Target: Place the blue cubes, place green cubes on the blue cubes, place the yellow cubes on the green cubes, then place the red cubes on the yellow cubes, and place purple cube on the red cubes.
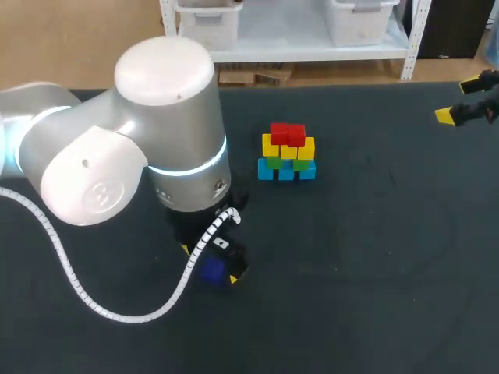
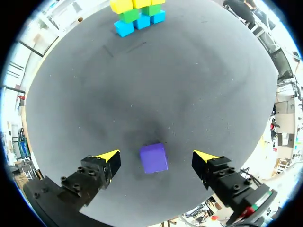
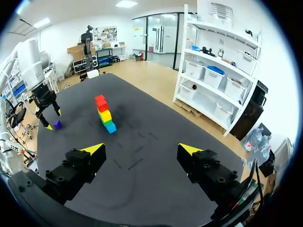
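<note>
1. Dark worktop [image 1: 390,234], seen from above and behind the robot: a stepped stack of cubes [image 1: 286,152] stands toward the far edge, about midway along it.
2. Blue cubes [image 1: 285,171] form the base on the worktop, with green cubes [image 1: 274,162] on them, yellow cubes [image 1: 306,148] above those and red cubes [image 1: 287,133] at the top. Nothing purple sits on the red layer.
3. The purple cube [image 2: 153,158] lies flat on the worktop, well apart from the stack, toward the near edge and left of the middle, beneath the left arm [image 1: 164,117].
4. The left jaws are apart and straddle the purple cube, with a yellow fingertip [image 2: 110,155] on either side. Bare worktop shows on both sides, so neither tip touches the cube.
5. The right jaws are apart and hold nothing. They are parked near the far right corner, well away from both the stack and the purple cube.
6. Four layers are built, so the step in hand appears to be the last one, picking up the purple cube.
7. The next move calls for the left jaws to close squarely on two opposite faces, lift, and carry the cube toward the far edge. It should then be set centred on the red cubes. That top layer looks narrow, so an off-centre or heavy release could likely topple it.
</note>
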### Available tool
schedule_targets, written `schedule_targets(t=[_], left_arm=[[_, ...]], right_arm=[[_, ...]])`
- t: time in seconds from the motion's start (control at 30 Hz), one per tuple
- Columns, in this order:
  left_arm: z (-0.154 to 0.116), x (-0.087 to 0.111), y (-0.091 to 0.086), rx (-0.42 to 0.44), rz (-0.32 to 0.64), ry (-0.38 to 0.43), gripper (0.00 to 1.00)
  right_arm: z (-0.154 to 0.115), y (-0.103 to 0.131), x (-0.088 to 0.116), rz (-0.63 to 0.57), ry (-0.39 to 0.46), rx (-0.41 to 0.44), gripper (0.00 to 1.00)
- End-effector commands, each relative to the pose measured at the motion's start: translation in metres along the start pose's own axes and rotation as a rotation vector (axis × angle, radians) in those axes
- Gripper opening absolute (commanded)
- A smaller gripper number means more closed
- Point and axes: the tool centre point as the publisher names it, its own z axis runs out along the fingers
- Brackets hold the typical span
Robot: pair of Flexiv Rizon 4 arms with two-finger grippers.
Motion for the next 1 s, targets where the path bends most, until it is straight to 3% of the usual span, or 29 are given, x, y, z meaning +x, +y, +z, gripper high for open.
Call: schedule_targets(t=[0.03,0.17,0.23,0.3,0.4,0.47,0.5,0.57,0.6,0.63,0.67,1.0], left_arm=[[0.004,0.002,0.004,0.010,-0.012,-0.003,1.00],[0.007,0.003,0.005,0.013,-0.015,0.002,1.00],[0.009,0.004,0.006,0.019,-0.020,0.008,0.86],[0.012,0.005,0.007,0.030,-0.035,0.020,0.91],[0.013,0.006,0.009,0.040,-0.045,0.019,0.90],[0.013,0.005,0.010,0.035,-0.045,0.017,0.65],[0.012,0.005,0.010,0.034,-0.046,0.016,0.44],[0.013,0.005,0.010,0.037,-0.051,0.027,0.37],[0.013,0.005,0.011,0.037,-0.051,0.027,0.27],[0.014,0.006,0.011,0.037,-0.052,0.028,0.06],[0.013,0.006,0.012,0.036,-0.051,0.028,0.00],[-0.004,-0.001,0.016,-0.019,0.067,0.030,0.00]], right_arm=[[0.001,-0.001,0.000,-0.001,-0.004,-0.005,1.00],[0.001,-0.001,0.000,-0.001,-0.004,-0.005,1.00],[0.001,-0.001,0.000,-0.001,-0.004,-0.005,1.00],[0.001,-0.001,0.000,-0.001,-0.004,-0.005,1.00],[0.001,-0.001,0.000,-0.001,-0.004,-0.005,1.00],[0.001,-0.001,0.000,-0.001,-0.004,-0.005,1.00],[0.001,-0.001,0.000,-0.001,-0.004,-0.005,1.00],[0.001,-0.001,0.000,-0.001,-0.004,-0.005,1.00],[0.001,-0.001,0.000,-0.001,-0.004,-0.005,1.00],[0.001,-0.001,0.000,-0.001,-0.004,-0.005,1.00],[0.001,-0.001,0.000,-0.001,-0.004,-0.005,1.00],[0.001,-0.001,0.000,-0.001,-0.004,-0.005,1.00]])
